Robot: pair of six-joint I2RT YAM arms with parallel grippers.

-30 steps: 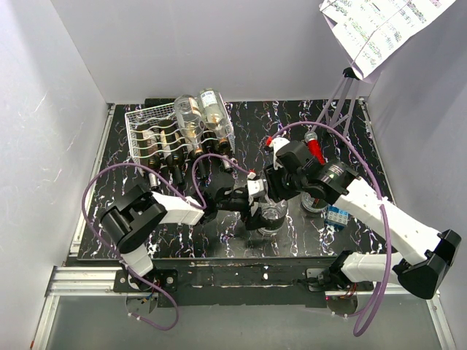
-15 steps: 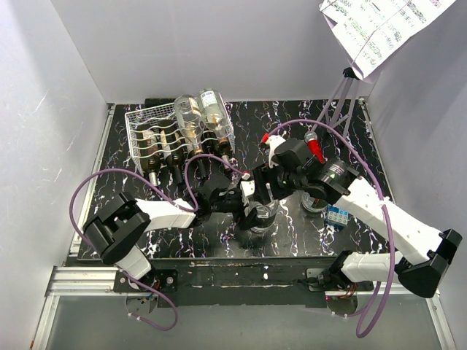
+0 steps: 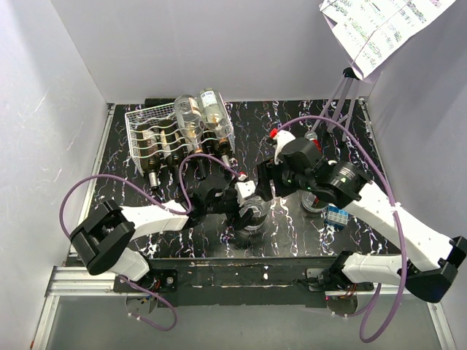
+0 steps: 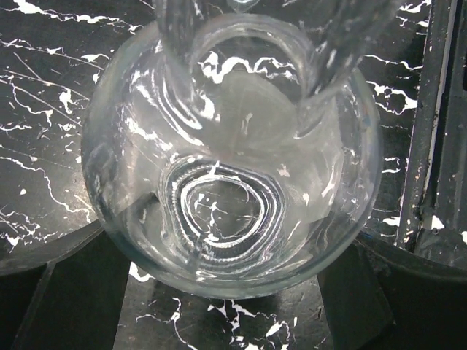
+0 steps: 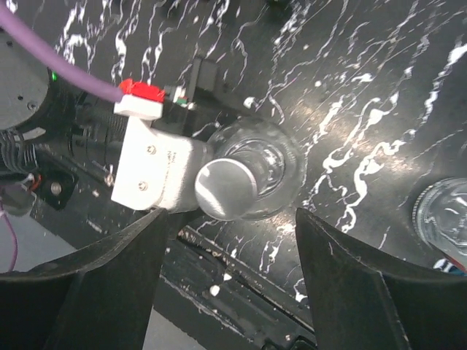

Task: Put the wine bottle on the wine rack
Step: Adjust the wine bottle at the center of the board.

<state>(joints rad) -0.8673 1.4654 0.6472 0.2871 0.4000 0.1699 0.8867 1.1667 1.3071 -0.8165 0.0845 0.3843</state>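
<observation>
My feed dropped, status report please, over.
Left jaws shut on the upright bottle. Right jaws open above its cap. Rack at far left, already holding several bottles.

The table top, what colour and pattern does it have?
Black with white marble-like veins; the table top shows best in the top external view.

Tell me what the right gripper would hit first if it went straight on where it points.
The silver cap of the clear wine bottle, straight ahead between the open right gripper's fingers; how far off is hard to judge.
</observation>
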